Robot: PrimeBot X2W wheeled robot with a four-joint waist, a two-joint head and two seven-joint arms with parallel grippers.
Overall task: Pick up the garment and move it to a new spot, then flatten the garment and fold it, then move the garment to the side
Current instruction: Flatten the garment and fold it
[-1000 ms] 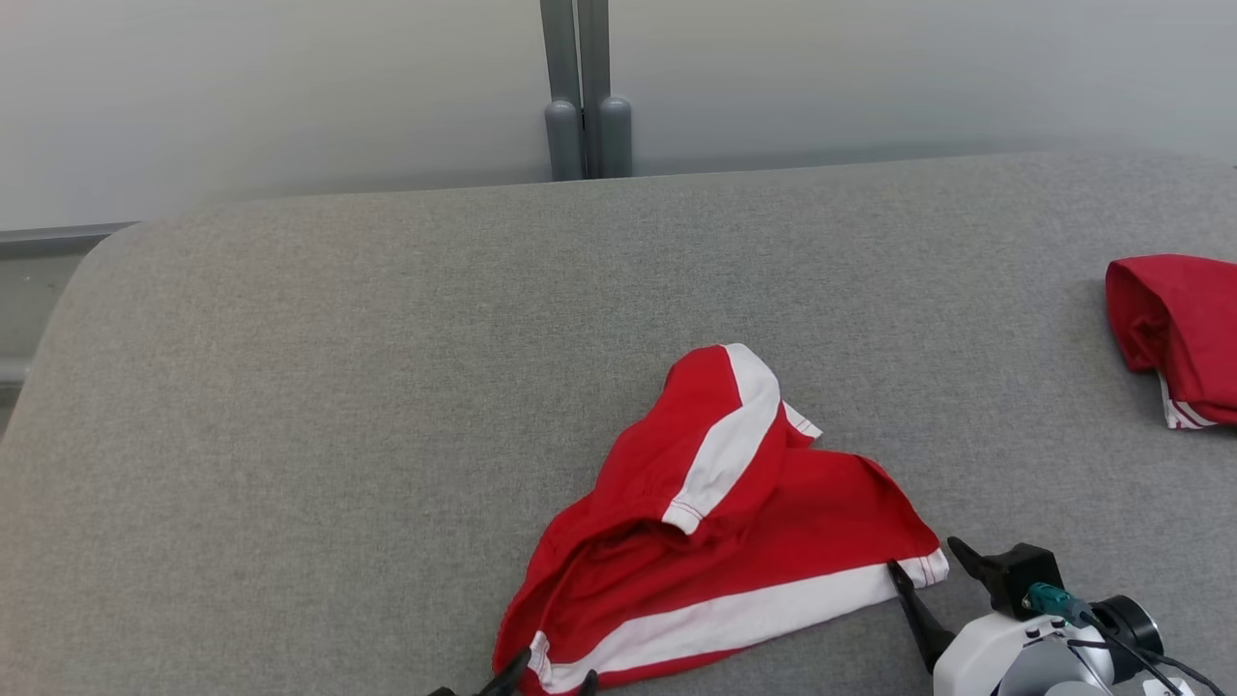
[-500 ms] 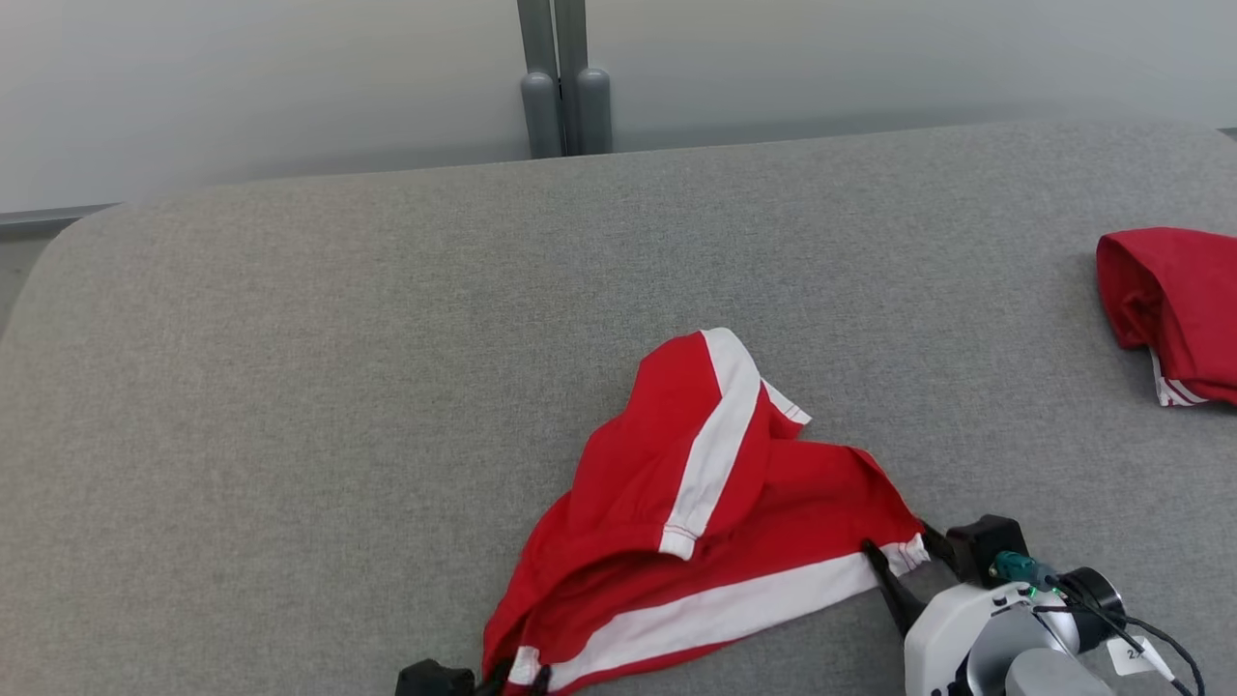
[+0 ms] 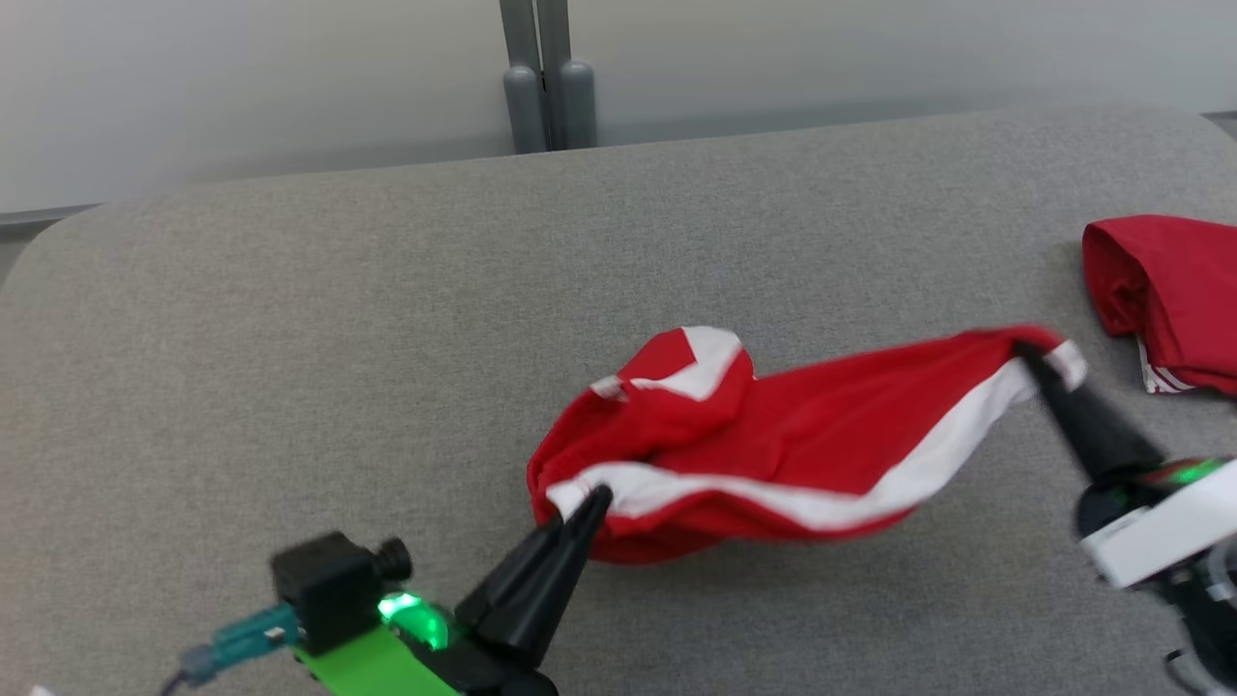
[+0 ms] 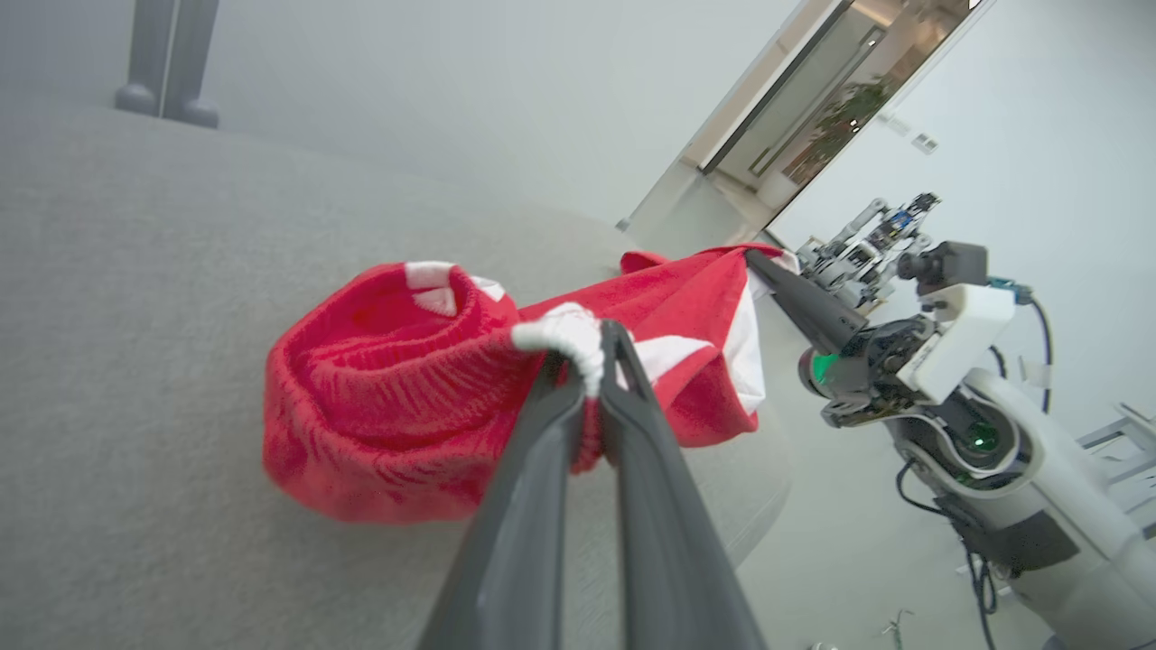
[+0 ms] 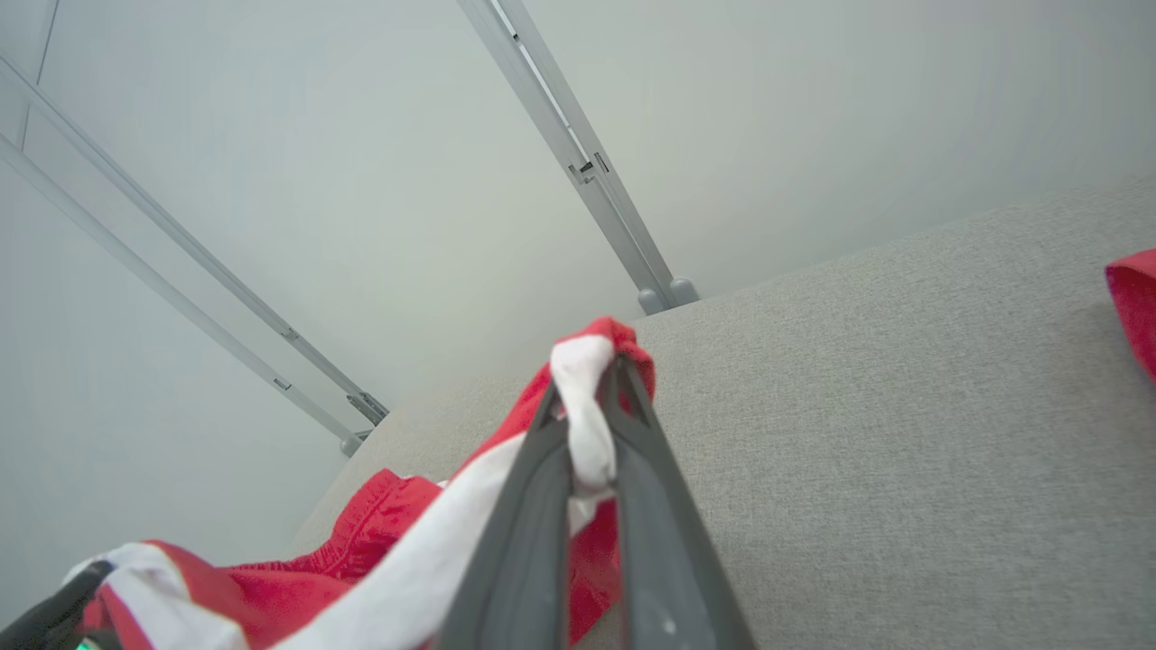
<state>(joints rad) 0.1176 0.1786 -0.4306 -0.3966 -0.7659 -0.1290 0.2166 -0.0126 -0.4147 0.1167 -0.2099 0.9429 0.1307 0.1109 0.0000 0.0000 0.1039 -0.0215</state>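
The garment point(image 3: 773, 454) is red with a white stripe and hangs stretched between both grippers above the grey table point(image 3: 290, 338). My left gripper point(image 3: 594, 498) is shut on its white-edged left corner, seen close up in the left wrist view with the garment point(image 4: 388, 397) bunched around the gripper point(image 4: 587, 348). My right gripper point(image 3: 1032, 360) is shut on the opposite corner, raised higher; in the right wrist view the white stripe of the garment point(image 5: 379, 560) is pinched between the tips of the gripper point(image 5: 591, 388). The right arm point(image 4: 948, 361) also appears in the left wrist view.
A second red garment point(image 3: 1169, 300) lies folded at the table's right edge, close to the right gripper, and its corner point(image 5: 1133, 298) appears in the right wrist view. Grey posts point(image 3: 541, 87) stand behind the far edge, against a pale wall. The table's left edge is rounded.
Both grippers have shut on the garment's lower corners and lifted it off the table, the right one moving up and to the right. The cloth is pulled long between them. The head camera shifted.
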